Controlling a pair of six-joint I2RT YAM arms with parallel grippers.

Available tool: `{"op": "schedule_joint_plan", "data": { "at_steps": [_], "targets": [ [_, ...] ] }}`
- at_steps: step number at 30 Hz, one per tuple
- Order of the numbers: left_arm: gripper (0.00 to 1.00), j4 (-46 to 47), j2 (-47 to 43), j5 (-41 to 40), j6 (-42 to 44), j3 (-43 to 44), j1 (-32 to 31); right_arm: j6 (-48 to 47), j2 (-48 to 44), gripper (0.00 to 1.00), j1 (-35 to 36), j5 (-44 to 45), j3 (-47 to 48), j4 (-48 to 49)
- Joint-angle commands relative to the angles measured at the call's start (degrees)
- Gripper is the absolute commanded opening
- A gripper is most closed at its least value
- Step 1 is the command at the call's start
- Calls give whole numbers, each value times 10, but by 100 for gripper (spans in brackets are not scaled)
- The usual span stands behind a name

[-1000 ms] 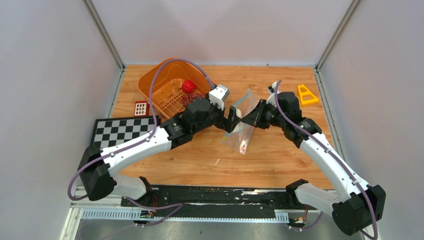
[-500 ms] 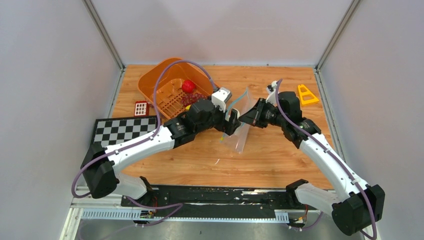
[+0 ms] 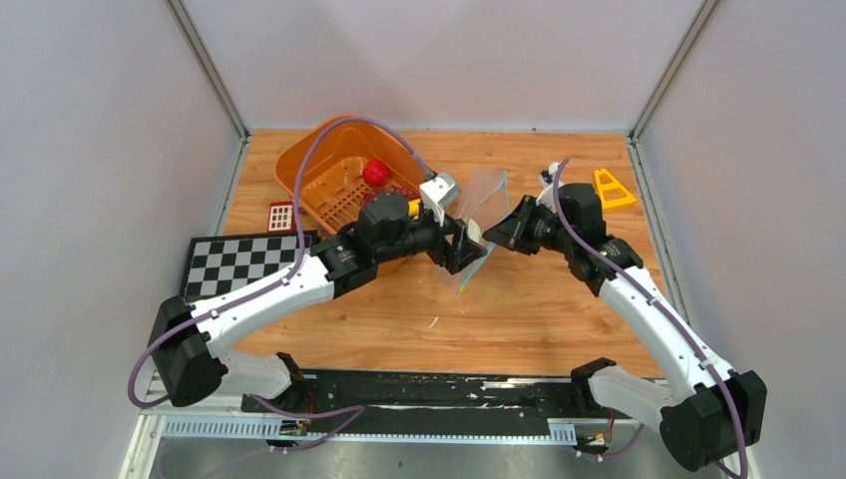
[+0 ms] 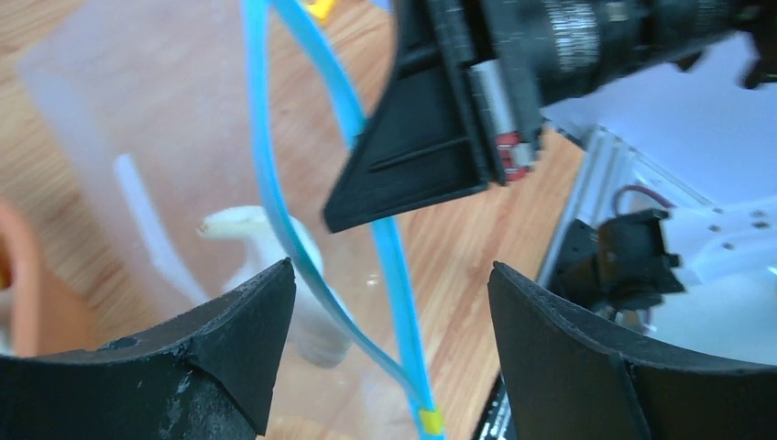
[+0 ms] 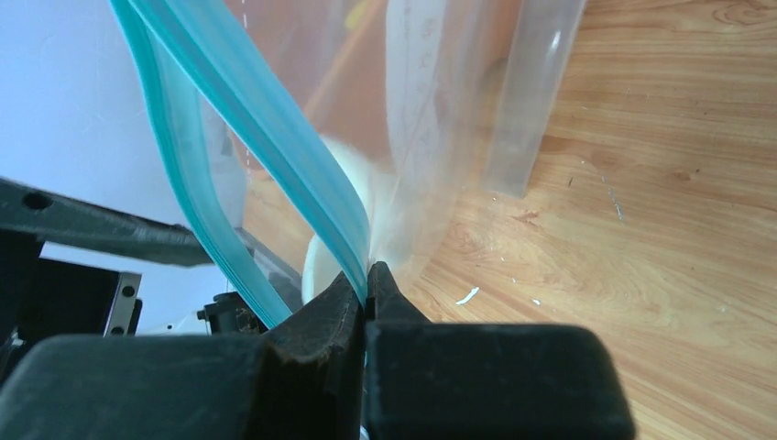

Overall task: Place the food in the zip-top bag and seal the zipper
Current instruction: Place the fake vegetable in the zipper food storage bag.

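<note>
The clear zip-top bag (image 3: 486, 195) hangs above the table between both arms, its mouth parted. My right gripper (image 3: 502, 232) is shut on one side of the teal zipper (image 5: 302, 156), pinching it at the fingertips (image 5: 368, 273). My left gripper (image 4: 392, 266) stands open at the bag's mouth, both zipper strips (image 4: 275, 211) running between its fingers without touching them. A white garlic-like food piece (image 4: 307, 302) lies inside the bag (image 4: 137, 119), just past the left fingertips; it also shows as a white piece (image 3: 475, 231) from above. More food, a red fruit (image 3: 376, 172), sits in the basket.
The orange slotted basket (image 3: 324, 165) stands at the back left, close behind the left arm. A red grid block (image 3: 281, 215) and a checkerboard mat (image 3: 239, 261) lie to the left. A yellow triangular piece (image 3: 611, 190) lies at the back right.
The bag has swung up and leftward, its lower end lifted off the wood. The left gripper sits slightly further right, and the white piece now shows inside the bag.
</note>
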Motion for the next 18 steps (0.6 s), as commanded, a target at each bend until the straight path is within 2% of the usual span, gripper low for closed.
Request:
{"op": "schedule_joint_plan", "data": {
  "at_steps": [1,3,7,11,15,18],
  "targets": [
    [83,-44,-19,-134,2,5,7,-10,-21,0,2,9,13,7],
    [81,-62,-20,-187,9,4,7,-11,-23,0,2,9,17,2],
    [74,-89,0,-196,17,26,7,-9,-26,0,2,-1,20,0],
    [56,-107,23,-185,18,47,7,-11,-32,0,2,-4,27,-8],
    [45,-126,51,-141,36,73,7,-25,-32,0,2,-11,45,-27],
    [24,-130,66,-128,39,85,7,-49,-27,0,2,-14,67,-55]
  ]
}}
